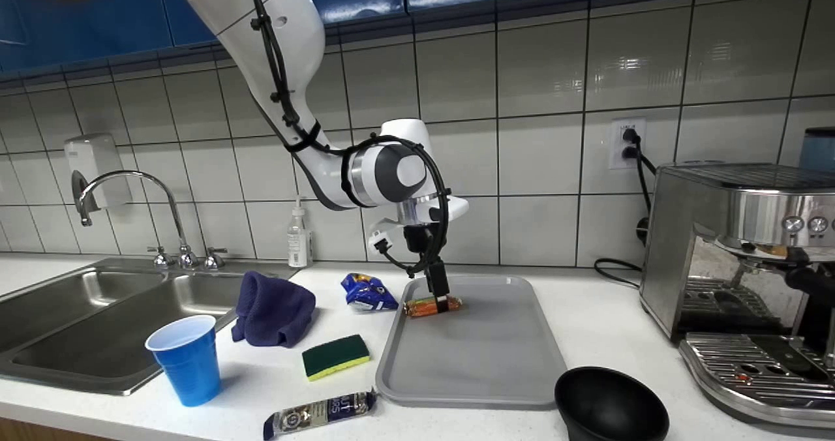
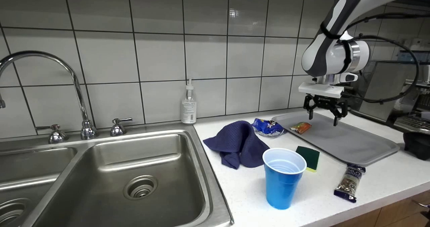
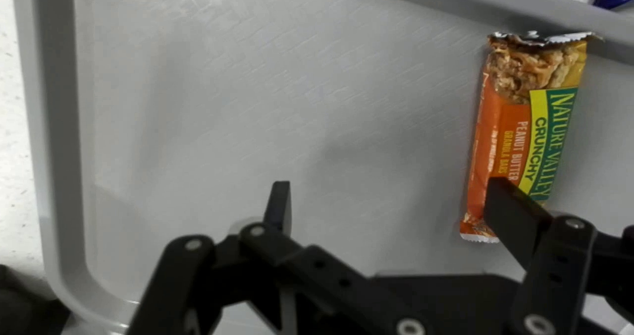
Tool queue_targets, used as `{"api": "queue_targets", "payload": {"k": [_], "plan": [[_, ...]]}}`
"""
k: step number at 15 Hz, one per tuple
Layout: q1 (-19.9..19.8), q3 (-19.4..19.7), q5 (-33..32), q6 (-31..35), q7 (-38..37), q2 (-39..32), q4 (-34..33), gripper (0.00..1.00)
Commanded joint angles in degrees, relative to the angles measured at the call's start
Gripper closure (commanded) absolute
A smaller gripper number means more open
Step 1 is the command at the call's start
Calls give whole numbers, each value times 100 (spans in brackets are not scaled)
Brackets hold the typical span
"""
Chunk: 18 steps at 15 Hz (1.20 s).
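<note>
My gripper (image 3: 391,183) stands open over the grey tray (image 1: 479,369), nothing between its fingers. An orange and green granola bar (image 3: 520,127) lies on the tray near its rim. From the wrist, the right finger (image 3: 515,221) covers part of the bar's lower end. In an exterior view the gripper (image 2: 323,120) hangs above the tray (image 2: 352,146), and the bar (image 2: 301,128) lies to its left, apart from the fingertips. Seen from another angle, a finger passes in front of the bar (image 1: 421,307).
Left of the tray lie a blue snack bag (image 1: 367,292), a navy cloth (image 1: 277,310), a sponge (image 1: 336,356) and a dark-wrapped bar (image 1: 319,413). A blue cup (image 1: 189,366) stands by the sink (image 2: 198,146). Right are a black bowl (image 1: 610,405) and a coffee machine (image 1: 691,232).
</note>
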<state>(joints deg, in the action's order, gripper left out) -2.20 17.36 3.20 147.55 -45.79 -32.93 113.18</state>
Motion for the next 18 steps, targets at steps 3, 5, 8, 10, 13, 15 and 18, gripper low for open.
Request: {"api": "queue_targets", "payload": {"k": [3, 5, 8, 10, 13, 15, 18], "plan": [[60, -85, 56, -158, -269, -371, -551, 0], [125, -58, 16, -171, -353, -538, -725, 0], [173, -65, 22, -213, -424, -771, -995, 0], [190, -75, 26, -236, -433, -887, -1135, 0], [230, -60, 20, -238, -473, -1050, -1312, 0], [249, -42, 11, -252, -506, -1156, -1429, 0], [246, -39, 15, -285, -521, -1277, -1557, 0]]}}
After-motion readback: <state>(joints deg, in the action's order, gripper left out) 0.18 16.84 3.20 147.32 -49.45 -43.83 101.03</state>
